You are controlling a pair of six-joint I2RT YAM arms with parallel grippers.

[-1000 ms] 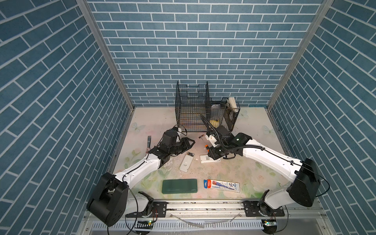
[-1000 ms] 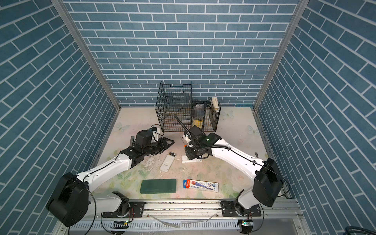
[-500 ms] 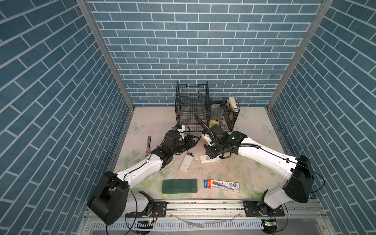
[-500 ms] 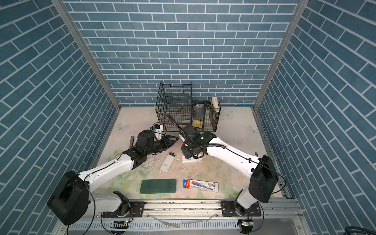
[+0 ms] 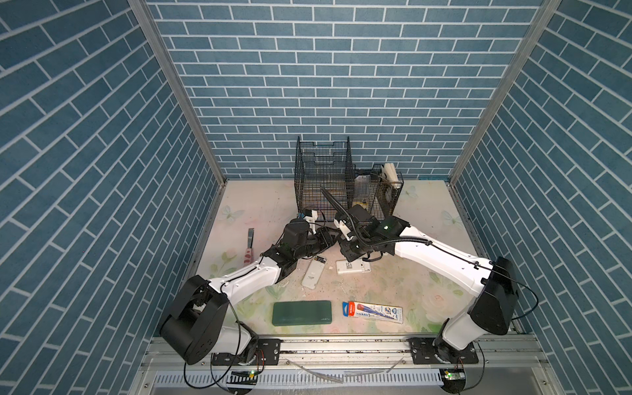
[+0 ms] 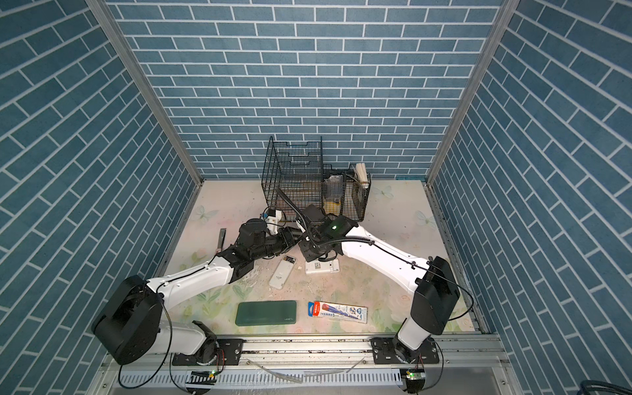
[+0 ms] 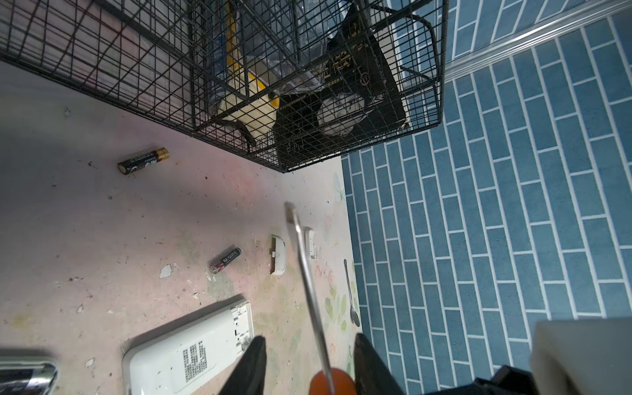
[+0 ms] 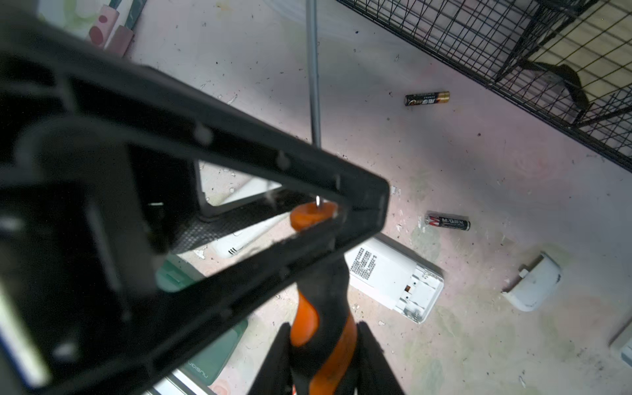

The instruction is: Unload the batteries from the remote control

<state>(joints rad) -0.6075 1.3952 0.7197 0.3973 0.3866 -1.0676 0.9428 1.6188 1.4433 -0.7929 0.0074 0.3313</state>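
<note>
At mid-table, clamping the orange-and-black screwdriver in the right gripper and straddling its collar with the narrowly parted left gripper, having drawn together since a second ago. Leaving batteries loose beside the opened remote.

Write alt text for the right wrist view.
The right end effector grips an orange-and-black screwdriver; the left end effector straddles its collar. Two loose batteries, a white remote with an empty open compartment and a detached cover lie beyond.
</note>
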